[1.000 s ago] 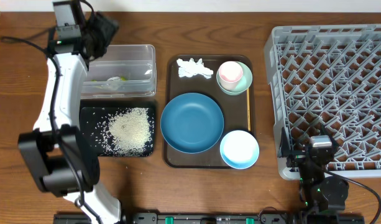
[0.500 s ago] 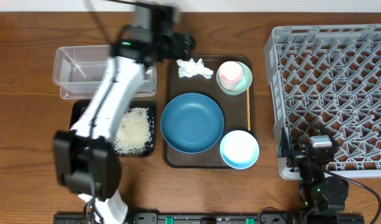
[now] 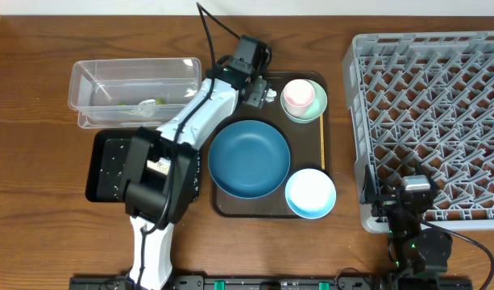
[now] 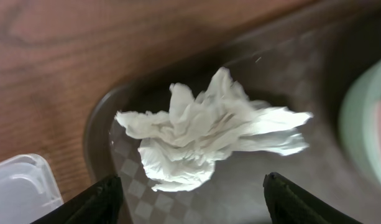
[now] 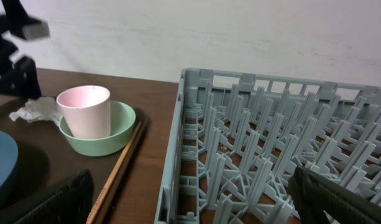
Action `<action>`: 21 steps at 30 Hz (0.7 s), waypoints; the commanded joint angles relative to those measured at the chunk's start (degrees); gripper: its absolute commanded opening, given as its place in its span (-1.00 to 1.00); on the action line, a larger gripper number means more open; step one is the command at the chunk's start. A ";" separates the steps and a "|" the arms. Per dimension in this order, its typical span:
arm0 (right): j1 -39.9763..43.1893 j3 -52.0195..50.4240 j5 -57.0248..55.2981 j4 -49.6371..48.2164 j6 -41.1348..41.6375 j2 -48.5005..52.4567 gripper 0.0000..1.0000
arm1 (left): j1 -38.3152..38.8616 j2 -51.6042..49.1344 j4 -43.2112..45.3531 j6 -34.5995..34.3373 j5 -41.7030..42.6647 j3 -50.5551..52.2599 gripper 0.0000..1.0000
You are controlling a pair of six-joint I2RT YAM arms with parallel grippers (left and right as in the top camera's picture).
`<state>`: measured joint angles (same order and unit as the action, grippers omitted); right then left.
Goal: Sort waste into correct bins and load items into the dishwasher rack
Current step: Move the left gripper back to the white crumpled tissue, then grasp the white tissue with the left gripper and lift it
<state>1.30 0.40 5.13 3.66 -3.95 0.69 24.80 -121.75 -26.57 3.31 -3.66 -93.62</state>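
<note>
My left gripper (image 3: 259, 87) is open and hovers over the crumpled white tissue (image 4: 202, 134) at the back left corner of the brown serving tray; the jaws (image 4: 193, 208) straddle it without touching. Only an edge of the tissue (image 3: 271, 94) shows from overhead. The green-yellow wrapper (image 3: 146, 105) lies in the clear tub (image 3: 89, 80). The black tray (image 3: 101, 165) holds scattered rice grains; my arm hides the heap. The dark blue bowl (image 3: 248, 159), the light blue bowl (image 3: 310, 193) and the pink cup (image 3: 298, 94) inside the pale green bowl (image 3: 311, 113) sit on the brown tray. My right gripper (image 3: 408, 205) is open and empty at the front left corner of the dishwasher rack (image 3: 432, 105).
The brown serving tray (image 3: 221, 201) lies mid-table, with a wooden stick (image 5: 119, 174) along its right edge. In the right wrist view the rack (image 5: 271, 143) fills the right side, and the cup (image 5: 84, 109) and green bowl (image 5: 119, 134) stand to its left.
My left arm has swung right from above the clear tub to the back left of the brown tray, over the tissue. The right arm has not moved.
</note>
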 commanded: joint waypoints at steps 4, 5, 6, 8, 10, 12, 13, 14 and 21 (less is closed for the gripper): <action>-0.20 -0.09 -0.39 0.24 0.68 -0.26 0.98 | 0.04 -4.04 1.62 0.92 -1.05 -0.24 0.51; -0.20 -0.09 -0.39 0.24 0.68 -0.26 0.98 | 0.04 -4.37 1.90 0.92 -0.35 -0.24 0.51; -0.20 -0.09 -0.39 0.24 0.68 -0.26 0.98 | 0.04 -4.76 2.25 0.92 0.63 -0.24 0.51; -0.20 -0.09 -0.39 0.24 0.68 -0.26 0.98 | 0.04 -5.27 2.75 0.90 2.38 -0.24 0.52; -0.20 -0.09 -0.39 0.24 0.68 -0.26 0.98 | 0.04 -5.66 3.13 0.92 2.84 -0.24 0.52; -0.20 -0.09 -0.39 0.24 0.68 -0.26 0.99 | 0.04 -5.92 3.32 0.94 2.80 -0.24 0.48; -0.20 -0.09 -0.37 0.24 0.68 -0.26 0.99 | 0.04 -6.10 3.30 0.94 2.80 -0.24 0.46; -0.20 -0.09 -0.37 0.24 0.68 -0.26 0.99 | 0.02 -6.14 3.26 0.94 2.80 -0.24 0.40; -0.20 -0.09 -0.39 0.24 0.68 -0.26 0.98 | 0.04 -6.43 3.04 0.94 2.80 -0.24 -0.08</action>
<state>1.30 0.40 5.13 3.66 -3.95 0.69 24.86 -127.09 -23.53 3.99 -1.41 -93.62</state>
